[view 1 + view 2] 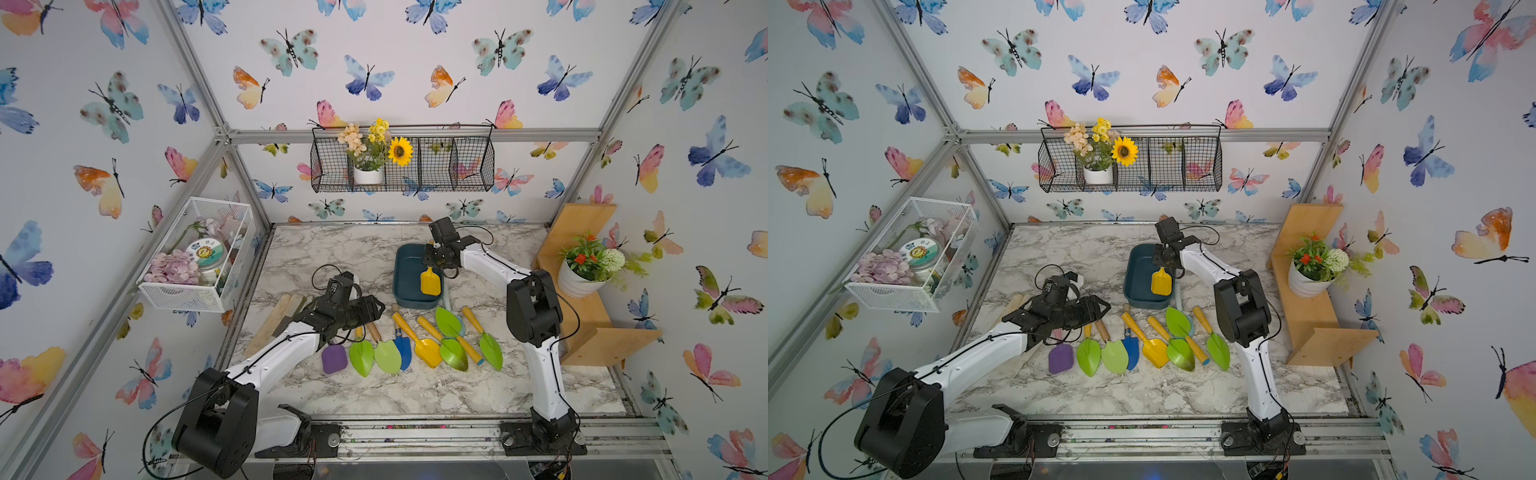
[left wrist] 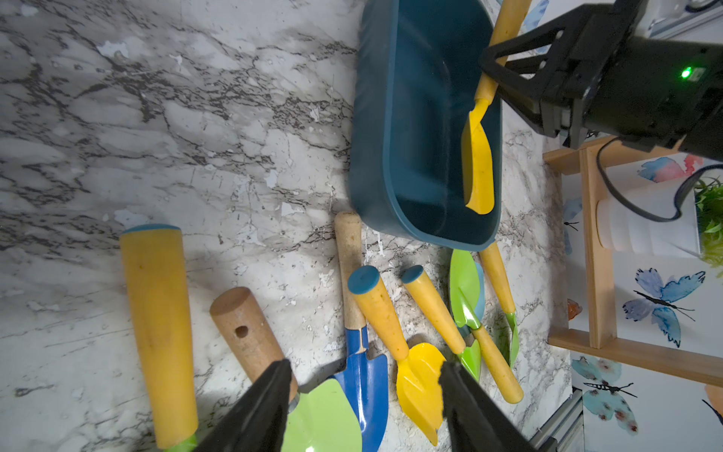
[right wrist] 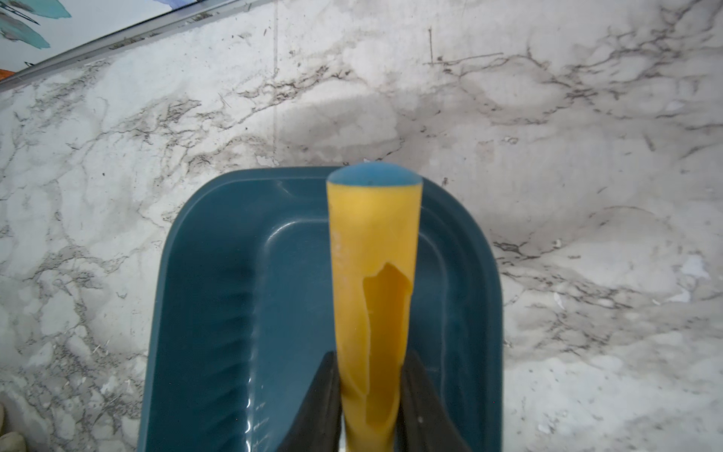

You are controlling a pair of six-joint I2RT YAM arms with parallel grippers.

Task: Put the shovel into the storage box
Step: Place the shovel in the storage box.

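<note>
1. In both top views, the right end effector (image 1: 434, 259) was clenched on the handle of the yellow shovel (image 1: 430, 282) and held it directly over the storage box (image 1: 404, 270) on the tabletop (image 1: 332, 249). The blade pointed from the grip toward the robot's base, over the box's nearer half and close to the wall on the right arm's side. The shovel's long axis ran roughly with the box's long side.
2. The left end effector (image 1: 1100, 309) hung well apart from the box, above the other shovels (image 1: 1154, 351) lying in a row, so the right arm was plainly the nearer one.
3. In the left wrist view, the left end effector (image 2: 365, 366) was released, jaws apart with nothing between them. Across from it the shovel (image 2: 477, 168) sloped, with the blade low inside the storage box (image 2: 410, 117) and the handle rising out. Whether the tip touched the floor could not be told.
4. In the right wrist view, the handle ran straight out from the right end effector (image 3: 369, 356), over the box's far end. The release probably depended on the blade staying inside that side wall.
</note>
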